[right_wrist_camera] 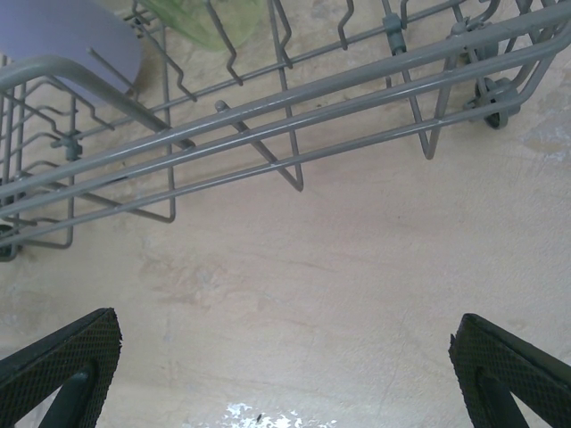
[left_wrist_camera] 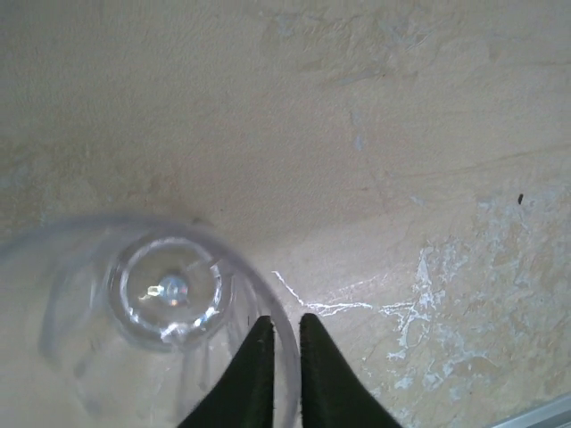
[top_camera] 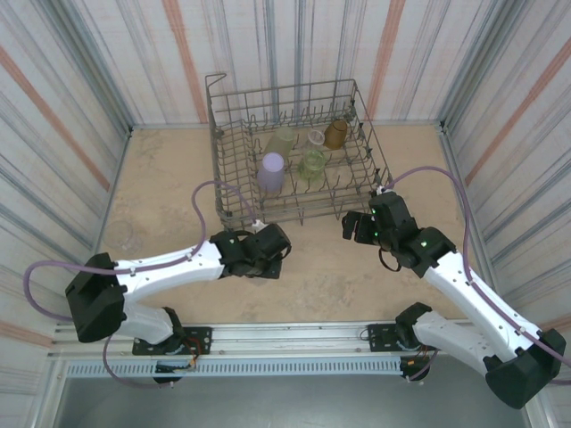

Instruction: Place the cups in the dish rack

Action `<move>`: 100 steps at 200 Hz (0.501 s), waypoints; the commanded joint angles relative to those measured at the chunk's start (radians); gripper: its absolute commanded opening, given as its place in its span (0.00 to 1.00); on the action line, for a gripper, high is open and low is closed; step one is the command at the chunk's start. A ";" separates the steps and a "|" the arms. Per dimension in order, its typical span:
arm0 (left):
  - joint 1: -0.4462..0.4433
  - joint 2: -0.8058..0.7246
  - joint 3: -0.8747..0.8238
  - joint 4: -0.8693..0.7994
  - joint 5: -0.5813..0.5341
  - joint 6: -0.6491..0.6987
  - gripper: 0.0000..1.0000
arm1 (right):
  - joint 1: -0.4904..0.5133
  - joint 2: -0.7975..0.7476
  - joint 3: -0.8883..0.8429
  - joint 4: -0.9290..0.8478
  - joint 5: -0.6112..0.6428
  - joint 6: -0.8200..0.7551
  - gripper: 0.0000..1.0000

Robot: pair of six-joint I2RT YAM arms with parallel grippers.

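Note:
A clear cup (left_wrist_camera: pixel 169 290) stands on the table, seen from above in the left wrist view. My left gripper (left_wrist_camera: pixel 284 323) is shut on its rim, one finger (left_wrist_camera: pixel 254 374) inside the wall and one outside. From overhead, this gripper (top_camera: pixel 268 245) sits just in front of the dish rack (top_camera: pixel 294 89). Inside the rack are a lavender cup (top_camera: pixel 271 171), two yellow-green cups (top_camera: pixel 284 140) (top_camera: pixel 312 162), a clear cup (top_camera: pixel 316 136) and an amber cup (top_camera: pixel 335 134). My right gripper (top_camera: pixel 357 227) hangs open and empty near the rack's front right corner.
The right wrist view shows my right gripper (right_wrist_camera: pixel 285 343) over bare table, with the rack's front wires (right_wrist_camera: pixel 294 116) ahead and the lavender cup (right_wrist_camera: pixel 62 31) behind them. Striped walls enclose the table on three sides.

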 commanded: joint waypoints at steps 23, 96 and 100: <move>-0.008 -0.013 0.087 -0.116 -0.050 -0.013 0.00 | 0.005 0.008 -0.014 0.022 0.013 -0.011 0.99; -0.022 -0.106 0.103 -0.148 -0.034 -0.020 0.00 | 0.005 -0.009 -0.023 0.024 -0.007 -0.005 0.99; -0.022 -0.112 0.106 -0.148 -0.035 -0.018 0.00 | 0.005 -0.008 -0.021 0.024 -0.009 -0.005 0.99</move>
